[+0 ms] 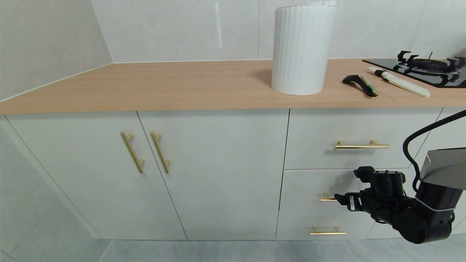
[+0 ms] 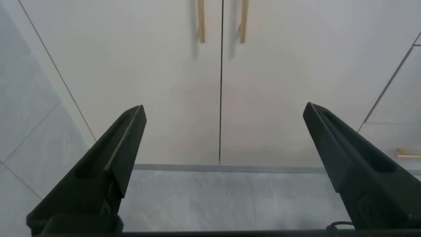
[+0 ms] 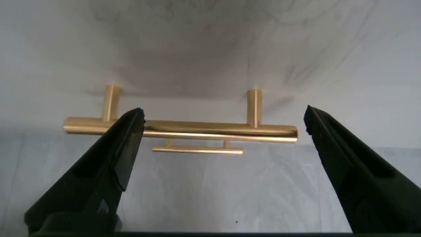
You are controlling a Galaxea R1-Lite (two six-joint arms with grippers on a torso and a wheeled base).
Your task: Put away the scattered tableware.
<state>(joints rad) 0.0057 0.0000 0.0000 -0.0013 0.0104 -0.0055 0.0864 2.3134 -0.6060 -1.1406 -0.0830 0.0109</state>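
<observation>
Right gripper (image 3: 222, 118): jaws spread wide, holding nothing, just before the middle drawer handle (image 3: 181, 128); left gripper (image 2: 223, 112): equally wide, empty, facing the cupboard doors (image 2: 263, 85). Knife (image 1: 400, 83) and peeler (image 1: 360, 83) lie on the countertop (image 1: 164, 85) beside the white canister (image 1: 300, 51).

I see a wooden countertop (image 1: 164, 85) running beneath pale glossy wall tiles (image 1: 174, 29) and meeting a plain grey side wall (image 1: 43, 40) in the left corner. Under it are two light grey cabinet doors (image 1: 218, 171), their brass bar handles (image 1: 132, 152) side by side at the seam. To their right are drawer fronts (image 1: 364, 127) with horizontal brass pulls (image 1: 361, 146) one above another. A black hob (image 1: 418, 69) sits at the counter's far right. The floor (image 1: 182, 251) is grey tile.
</observation>
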